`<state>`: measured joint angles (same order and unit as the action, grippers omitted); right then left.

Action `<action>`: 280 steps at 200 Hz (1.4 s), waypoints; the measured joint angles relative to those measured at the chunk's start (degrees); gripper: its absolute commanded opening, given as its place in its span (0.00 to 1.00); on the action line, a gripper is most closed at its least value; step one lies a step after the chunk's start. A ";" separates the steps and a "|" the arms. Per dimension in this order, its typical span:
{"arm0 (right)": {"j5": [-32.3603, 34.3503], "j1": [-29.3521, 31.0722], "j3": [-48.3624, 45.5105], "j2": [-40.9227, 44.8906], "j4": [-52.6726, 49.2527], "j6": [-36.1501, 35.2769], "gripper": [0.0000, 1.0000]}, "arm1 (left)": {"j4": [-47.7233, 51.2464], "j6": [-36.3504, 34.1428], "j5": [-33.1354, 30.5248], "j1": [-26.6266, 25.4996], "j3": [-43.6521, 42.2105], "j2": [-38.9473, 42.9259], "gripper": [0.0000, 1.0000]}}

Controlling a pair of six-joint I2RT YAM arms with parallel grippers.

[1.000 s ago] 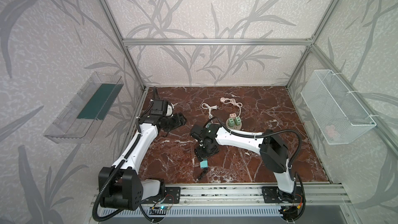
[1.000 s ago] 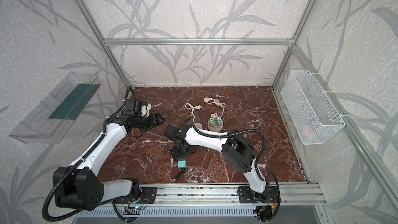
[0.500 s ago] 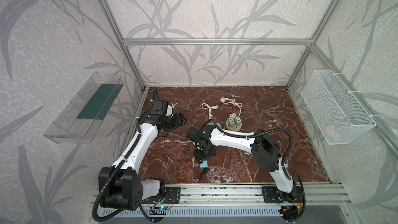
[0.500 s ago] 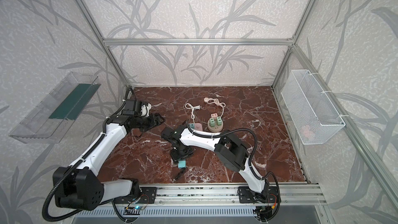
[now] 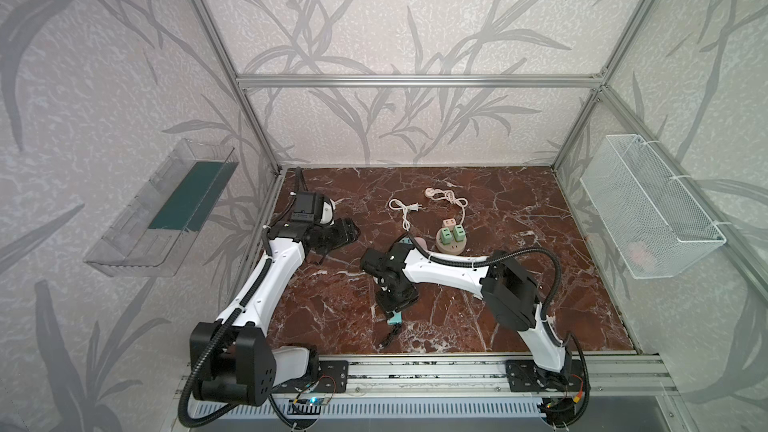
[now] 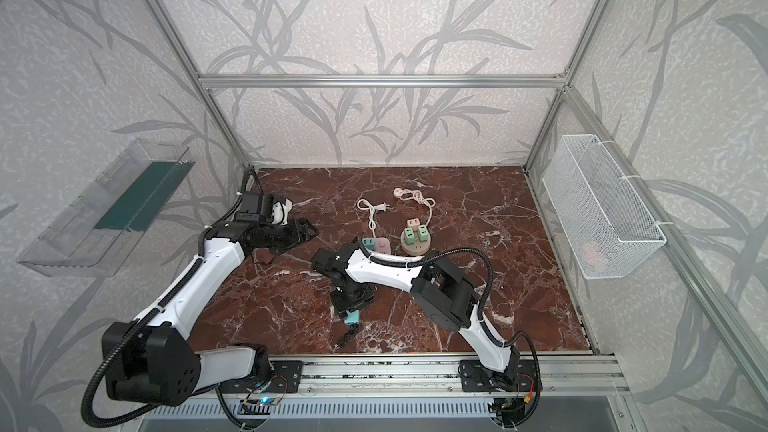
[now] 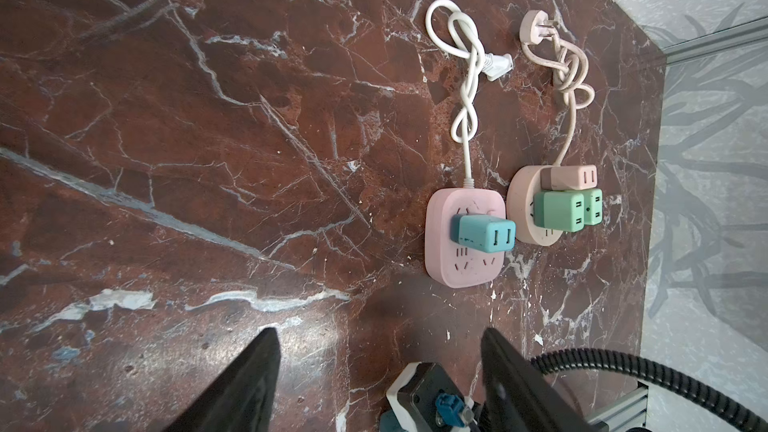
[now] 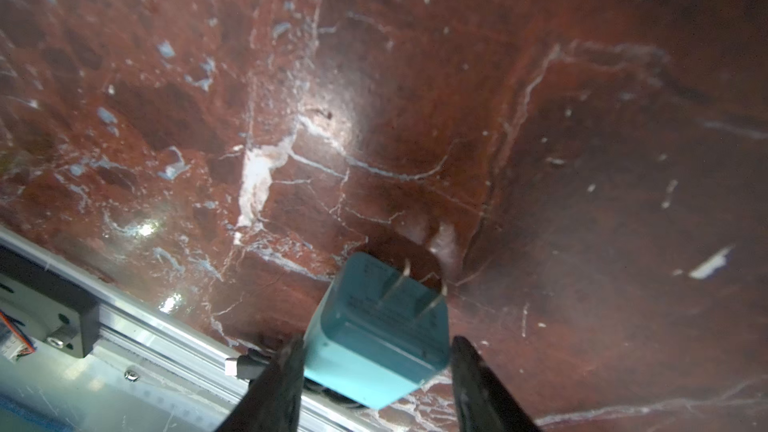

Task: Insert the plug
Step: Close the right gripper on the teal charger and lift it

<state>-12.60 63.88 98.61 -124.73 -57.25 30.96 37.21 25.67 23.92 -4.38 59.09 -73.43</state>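
Observation:
A teal plug (image 8: 378,326) with two metal prongs lies near the table's front edge, also seen in both top views (image 5: 395,320) (image 6: 352,318). A black cable (image 5: 388,338) trails from it. My right gripper (image 8: 376,342) straddles the plug. One finger touches its side and a small gap shows at the other. A pink square power strip (image 7: 457,272) holds a blue adapter (image 7: 484,234). My left gripper (image 7: 379,332) hovers open at the left (image 5: 349,232), empty.
A round pink socket (image 7: 521,218) carries green adapters (image 7: 557,211) and a pink one. White cord (image 5: 401,209) and pink cord (image 5: 451,199) lie behind. A wire basket (image 5: 648,209) hangs on the right wall, a clear shelf (image 5: 166,209) on the left. An aluminium rail (image 8: 166,338) runs beside the plug.
The right gripper's jaws have narrowed around the teal plug and its wrist has shifted slightly left. The left arm has not moved.

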 measured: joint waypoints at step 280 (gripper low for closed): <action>5.03 1.03 -1.51 -0.52 -2.93 0.76 0.39 | 0.00 -0.02 -0.02 0.00 0.00 0.00 0.75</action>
<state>-7.57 64.90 97.10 -125.25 -60.18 31.73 37.21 25.65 23.90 -4.38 59.09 -73.43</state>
